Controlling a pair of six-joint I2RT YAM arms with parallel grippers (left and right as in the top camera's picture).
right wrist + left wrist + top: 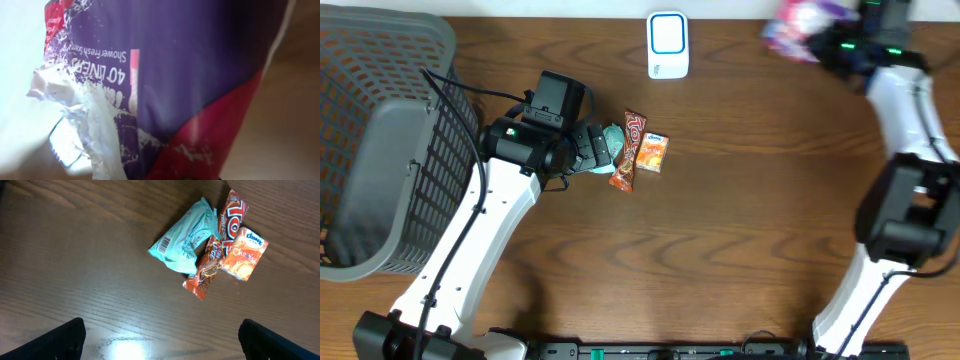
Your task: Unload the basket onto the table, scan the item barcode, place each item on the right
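— Which step are we on?
— Scanning, we judge. Our right pincer (822, 45) is clamped on the purple packet (795, 28), at the far edge of the bench (720, 250), well right of the white scanner (668, 45).
— What does the next move call for?
— Swinging the packet left to the scanner, barcode facing it. We can't see which side carries the code.
— And our left arm?
— It reaches forward, its left pincer (598, 150) spread wide and empty, just beside the teal packet (187, 242), candy bar (232, 215) and tissue pack (245, 252).
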